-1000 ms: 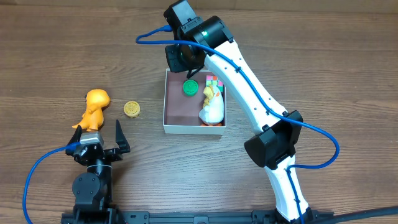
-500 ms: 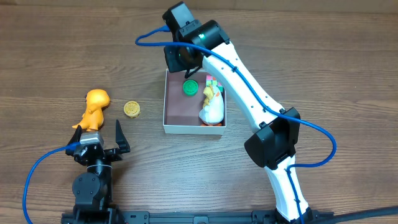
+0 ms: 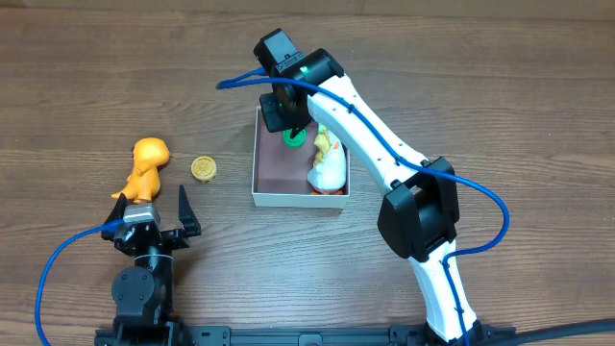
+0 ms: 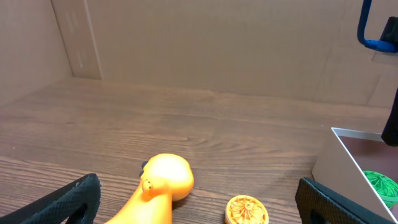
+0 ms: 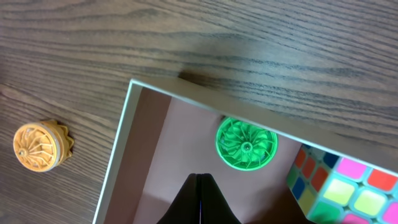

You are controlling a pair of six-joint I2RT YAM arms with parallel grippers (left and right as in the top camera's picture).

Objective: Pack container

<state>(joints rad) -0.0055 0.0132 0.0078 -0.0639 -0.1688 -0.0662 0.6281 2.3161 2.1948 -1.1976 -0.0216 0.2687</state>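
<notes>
The container [image 3: 274, 171] sits mid-table, holding a green ribbed disc [image 5: 247, 144] by its far wall, a colour cube [image 5: 342, 190] next to that and a white-and-yellow toy figure [image 3: 327, 168] along its right side. The right gripper [image 5: 198, 198] hangs over the box just beside the green disc, fingers pressed together on nothing. Well to the left, an orange ribbed disc [image 3: 203, 169] and an orange toy animal [image 3: 147, 165] lie on the wooden table [image 3: 480, 96], the left gripper [image 3: 154, 205] near that animal, fingers spread wide and empty.
</notes>
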